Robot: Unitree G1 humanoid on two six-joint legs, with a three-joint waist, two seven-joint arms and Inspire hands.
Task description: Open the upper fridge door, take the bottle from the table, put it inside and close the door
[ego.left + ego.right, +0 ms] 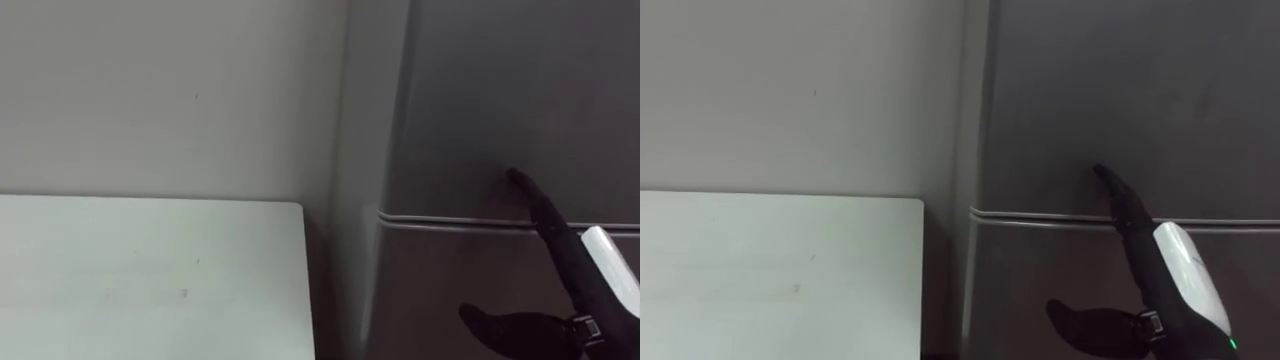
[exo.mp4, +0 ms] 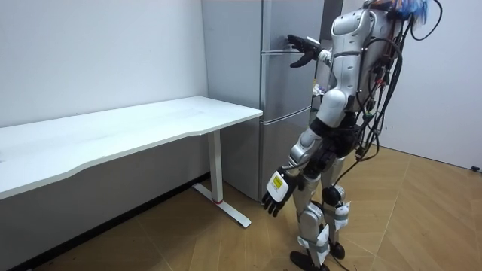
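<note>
Left hand (image 2: 274, 197): I am letting it hang beside my left thigh, fingers relaxed and apart, carrying nothing.
Right hand (image 1: 560, 245): I am holding it up in front of me, coming in from the lower right, fingers straight and together, thumb sticking out to the left, gripping nothing.
Fingertip: it is lying over the bottom edge of the upper door (image 1: 500, 90), just above the seam (image 1: 450, 222); I cannot tell whether it is touching the metal.
Bottle: I cannot tell where it is.
Fridge: I am standing right in front of it; both the upper door and the lower door (image 1: 440, 300) are sitting shut, and the seam is running level across the front.
Fridge's left edge: it is running straight up and down, with the grey side panel (image 1: 355, 150) facing the table.
Table (image 1: 150, 270): it is standing to my left, its end edge just beside the fridge's side, with a narrow dark gap between.
Floor (image 2: 422, 218): wooden boards are spreading open behind me.
Wall (image 1: 170, 90): it is rising plain behind the table.
</note>
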